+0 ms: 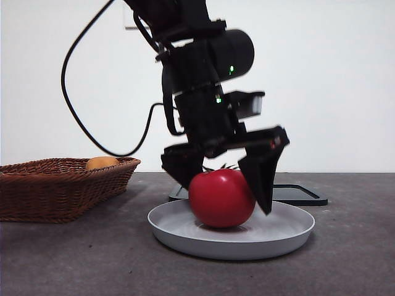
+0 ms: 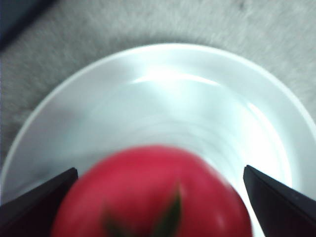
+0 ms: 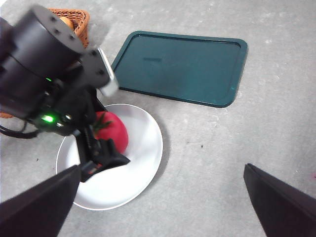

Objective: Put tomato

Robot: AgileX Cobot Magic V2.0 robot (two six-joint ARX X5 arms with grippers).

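Observation:
The red tomato with a green stem rests on the white plate in the middle of the table. My left gripper comes down from above and is open, one jaw on each side of the tomato. In the left wrist view the tomato lies between the wide-spread jaws of the left gripper over the plate. The right wrist view looks down on the tomato, the plate and the left gripper. My right gripper is open and empty, high above the table.
A wicker basket with an orange-yellow fruit stands to the left of the plate; the basket also shows in the right wrist view. A flat dark green tray lies behind the plate.

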